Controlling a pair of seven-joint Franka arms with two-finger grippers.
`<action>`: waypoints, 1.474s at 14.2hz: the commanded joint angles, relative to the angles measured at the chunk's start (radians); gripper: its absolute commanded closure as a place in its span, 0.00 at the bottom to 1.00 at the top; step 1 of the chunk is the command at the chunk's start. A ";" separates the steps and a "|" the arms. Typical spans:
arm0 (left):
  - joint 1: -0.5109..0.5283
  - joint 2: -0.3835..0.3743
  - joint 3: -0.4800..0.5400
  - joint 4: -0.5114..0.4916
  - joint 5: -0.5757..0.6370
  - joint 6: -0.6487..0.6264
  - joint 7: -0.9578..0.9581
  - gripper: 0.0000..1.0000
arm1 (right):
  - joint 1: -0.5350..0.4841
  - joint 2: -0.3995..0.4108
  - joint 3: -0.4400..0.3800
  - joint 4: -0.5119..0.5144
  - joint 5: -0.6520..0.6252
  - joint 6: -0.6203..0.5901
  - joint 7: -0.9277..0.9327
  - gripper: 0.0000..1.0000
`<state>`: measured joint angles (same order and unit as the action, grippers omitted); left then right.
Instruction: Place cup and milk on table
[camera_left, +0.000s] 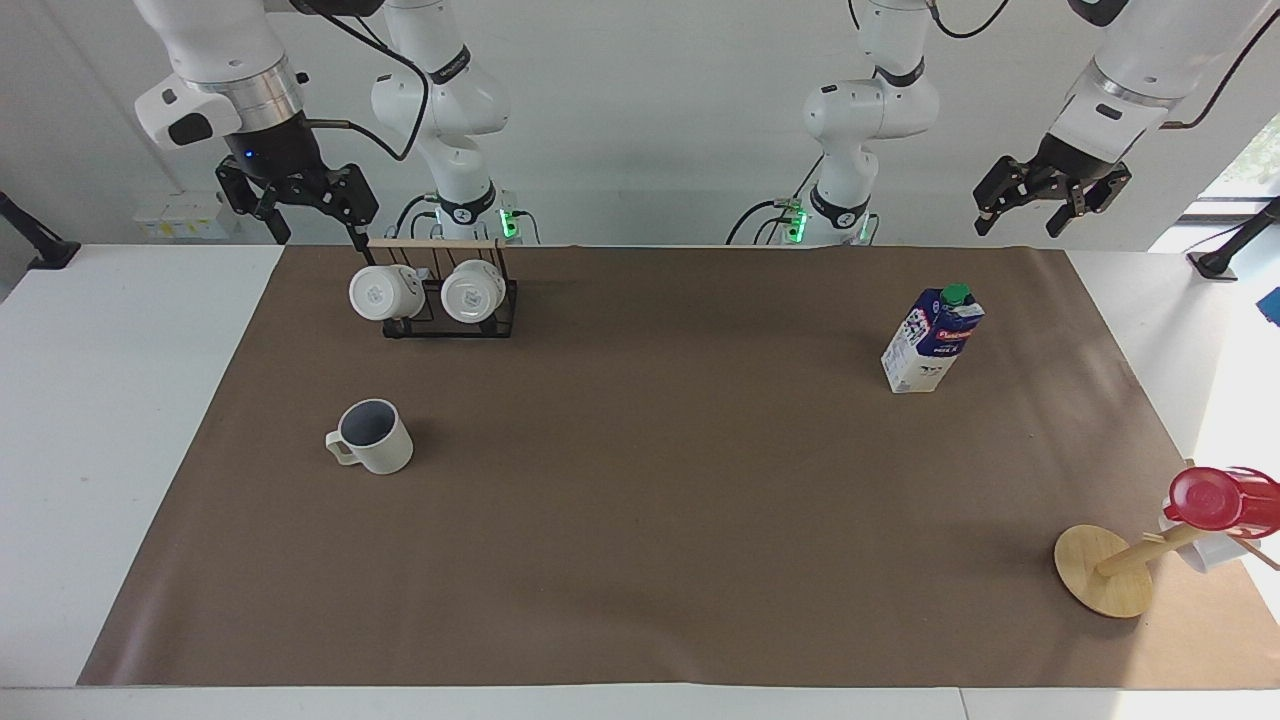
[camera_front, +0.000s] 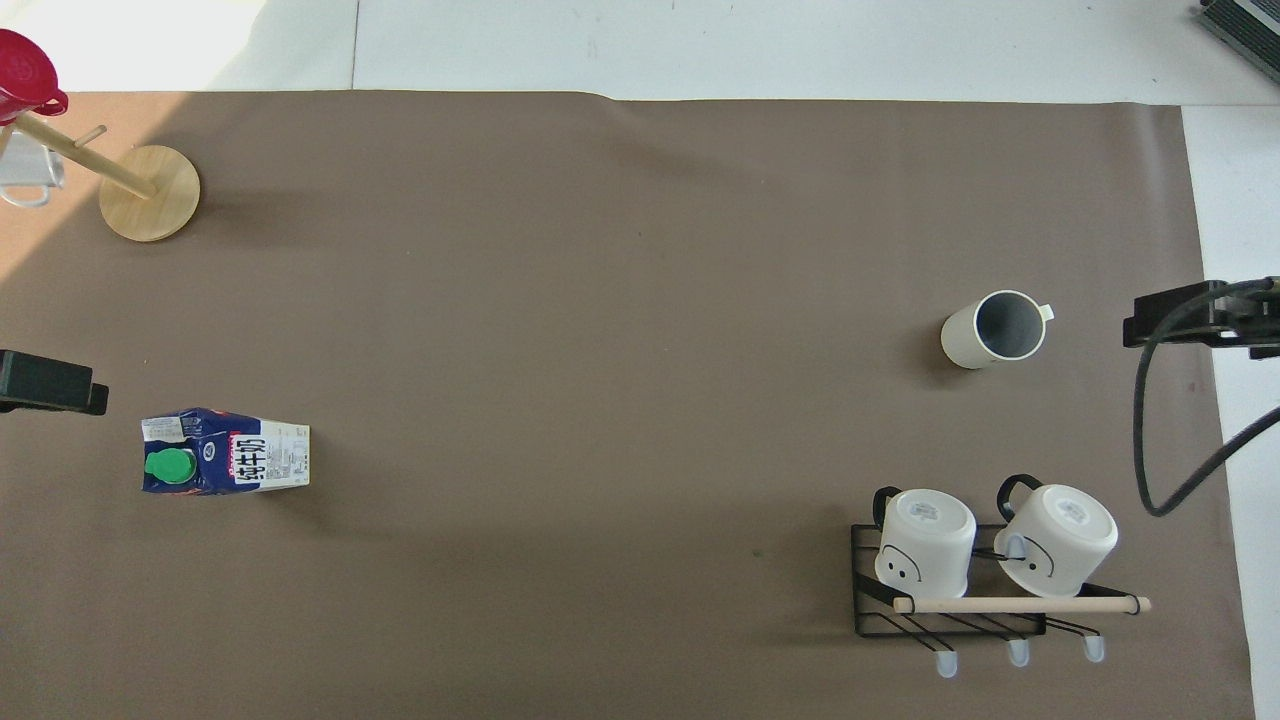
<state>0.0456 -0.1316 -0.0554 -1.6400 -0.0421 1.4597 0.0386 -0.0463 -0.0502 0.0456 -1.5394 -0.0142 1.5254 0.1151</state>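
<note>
The cream-white cup (camera_left: 372, 438) stands upright on the brown sheet of the table (camera_left: 650, 500), toward the right arm's end; it also shows in the overhead view (camera_front: 992, 328). The milk (camera_left: 930, 340) stands upright on the sheet toward the left arm's end, green cap up; it also shows in the overhead view (camera_front: 225, 452). My right gripper (camera_left: 318, 236) is open and empty, raised over the sheet's edge beside the mug rack. My left gripper (camera_left: 1022, 215) is open and empty, raised high over the table's edge, apart from the milk.
A black wire rack (camera_left: 450, 325) holding two smooth white mugs (camera_left: 440, 293) stands nearer to the robots than the cup. A wooden mug tree (camera_left: 1103, 572) with a red cup (camera_left: 1205, 500) stands at the left arm's end, farther from the robots than the milk.
</note>
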 joint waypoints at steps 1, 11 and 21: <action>0.013 -0.029 -0.006 -0.029 -0.004 -0.007 0.006 0.00 | -0.014 0.013 0.005 0.025 0.008 -0.014 -0.023 0.00; 0.013 -0.057 -0.006 -0.093 -0.004 0.016 0.006 0.00 | -0.014 0.009 0.004 0.019 0.020 -0.021 -0.023 0.00; 0.013 -0.109 -0.006 -0.236 -0.004 0.111 0.007 0.00 | -0.033 0.059 -0.003 -0.027 -0.001 0.119 -0.052 0.00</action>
<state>0.0456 -0.2027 -0.0549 -1.8160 -0.0421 1.5236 0.0388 -0.0587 -0.0263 0.0423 -1.5441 -0.0147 1.5872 0.1127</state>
